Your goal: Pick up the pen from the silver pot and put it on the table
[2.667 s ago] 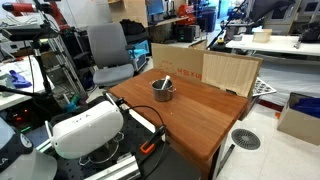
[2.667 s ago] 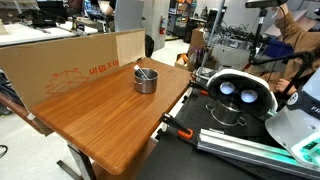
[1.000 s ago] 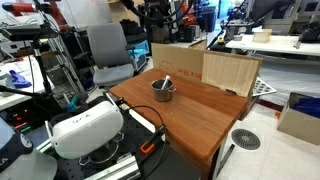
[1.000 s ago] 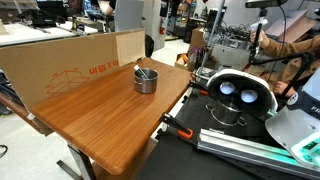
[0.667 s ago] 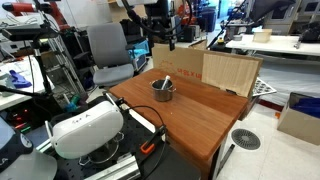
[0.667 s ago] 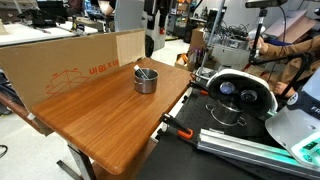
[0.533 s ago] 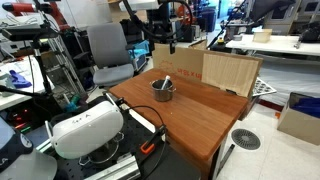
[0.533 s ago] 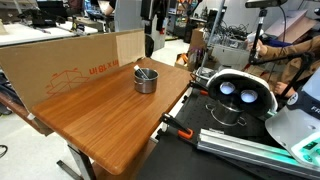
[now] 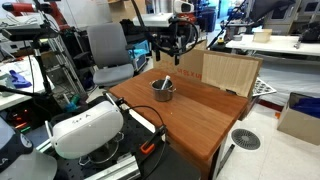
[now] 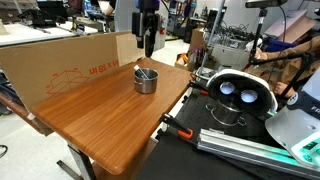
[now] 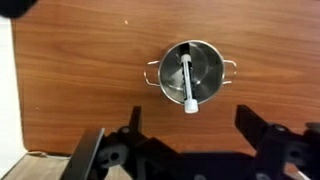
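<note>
One short, pale-tipped pen (image 11: 187, 82) lies in the small round silver metal pot (image 11: 207, 62), directly below the black gripper (image 11: 172, 140); fingers spread wide, pen's long axis crossing their closing line

pen (image 11: 187, 78): inside the silver pot (image 11: 190, 72), leaning against the rim with its white end sticking out above it.
silver pot: on the desk (image 11: 80, 70), toward the far edge in both exterior views (image 9: 163, 90) (image 10: 146, 80), with bare desk (image 9: 200, 120) (image 10: 90, 120) spreading out on the near side.
jaws: above the silver pot and apart from it.
upright board (image 9: 230, 72): along the far edge of the desk, behind the silver pot.
chair (image 9: 108, 50): beyond the desk, left of the upright board in an exterior view.
rounded casing (image 9: 85, 128): near and left of the desk, off its top.
</note>
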Robot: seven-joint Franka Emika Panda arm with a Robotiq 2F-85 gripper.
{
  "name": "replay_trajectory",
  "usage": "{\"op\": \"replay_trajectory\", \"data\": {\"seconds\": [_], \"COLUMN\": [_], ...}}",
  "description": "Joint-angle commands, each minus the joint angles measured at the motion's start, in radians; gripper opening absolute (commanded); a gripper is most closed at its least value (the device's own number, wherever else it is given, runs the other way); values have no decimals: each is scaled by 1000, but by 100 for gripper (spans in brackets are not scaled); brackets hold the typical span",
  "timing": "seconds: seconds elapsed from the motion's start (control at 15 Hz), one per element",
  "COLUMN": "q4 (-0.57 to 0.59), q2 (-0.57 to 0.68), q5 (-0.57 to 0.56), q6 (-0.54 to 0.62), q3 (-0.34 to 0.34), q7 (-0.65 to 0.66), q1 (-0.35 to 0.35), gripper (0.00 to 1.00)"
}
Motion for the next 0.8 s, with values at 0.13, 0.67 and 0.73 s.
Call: {"op": "replay_trajectory", "data": {"seconds": [0.13,0.67,0.73], "q4": [71,140,149], "q2": [109,220,231], "q5": [-4,-28,-30], "q6": [-1,2,0], "q3": [18,26,26], "q7": [25,74,82], "q1": [-8,6,8], "gripper": [100,100,100]}}
